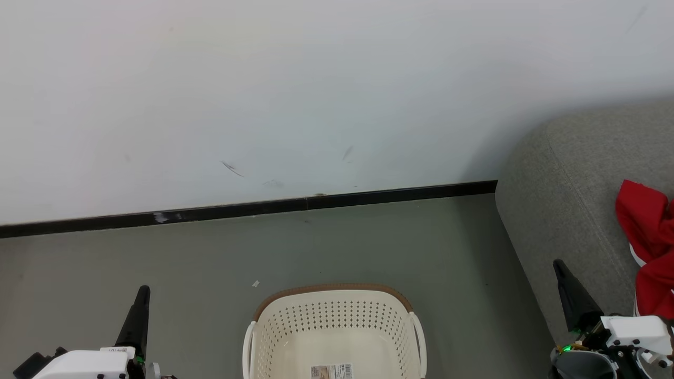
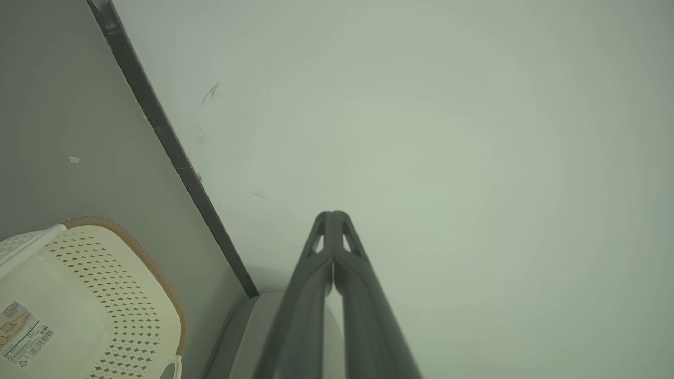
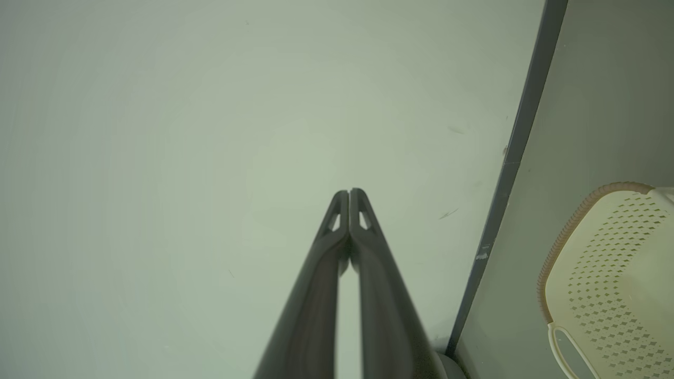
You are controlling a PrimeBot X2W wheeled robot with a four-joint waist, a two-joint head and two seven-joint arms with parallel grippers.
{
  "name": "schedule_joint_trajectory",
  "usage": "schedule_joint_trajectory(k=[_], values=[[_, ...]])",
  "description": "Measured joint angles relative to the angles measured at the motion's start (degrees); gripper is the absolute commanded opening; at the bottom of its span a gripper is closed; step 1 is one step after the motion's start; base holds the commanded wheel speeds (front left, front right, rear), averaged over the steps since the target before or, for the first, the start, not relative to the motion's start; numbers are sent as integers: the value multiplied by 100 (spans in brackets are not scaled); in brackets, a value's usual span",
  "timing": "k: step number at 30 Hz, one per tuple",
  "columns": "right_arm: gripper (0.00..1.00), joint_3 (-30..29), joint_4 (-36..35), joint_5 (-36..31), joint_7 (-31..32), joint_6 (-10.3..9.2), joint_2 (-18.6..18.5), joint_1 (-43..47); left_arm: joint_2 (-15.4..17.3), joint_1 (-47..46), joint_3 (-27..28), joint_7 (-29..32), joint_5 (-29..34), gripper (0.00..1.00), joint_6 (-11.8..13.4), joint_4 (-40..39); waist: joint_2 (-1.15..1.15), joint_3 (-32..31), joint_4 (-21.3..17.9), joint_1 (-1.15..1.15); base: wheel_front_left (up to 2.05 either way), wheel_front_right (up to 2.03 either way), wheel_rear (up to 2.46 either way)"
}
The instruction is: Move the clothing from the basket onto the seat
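In the head view, two grippers, one basket, one seat and one red heap of clothing show. At 7 o'clock the left gripper (image 1: 142, 290) points up with its two dark fingers pressed together, clenched on nothing; its wrist view shows the tips meeting (image 2: 333, 213). One white scrap (image 1: 255, 283) lies on the grey floor (image 1: 421, 252) just beyond. At 6 o'clock stands the basket (image 1: 331, 288), one barcode label (image 1: 330, 371) on its bottom. A strip of floor separates it from the seat (image 1: 568, 200) at 3 o'clock. The right gripper (image 1: 557, 263) at 4 o'clock is likewise clenched. The clothing (image 1: 650, 231) lies on the seat at 3 o'clock; how many pieces cannot be told. A black skirting board (image 1: 263, 209) runs under the white wall (image 1: 316, 95) at 12.
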Motion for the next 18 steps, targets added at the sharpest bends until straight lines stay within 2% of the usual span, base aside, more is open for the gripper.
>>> schedule_joint_trajectory(k=[18], values=[[0, 1, -1, 0, 0, 0, 0, 0, 0, 0, 0, 0, 0, 0, 0, -2, 0, 0, 0, 0, 0, 0, 0]])
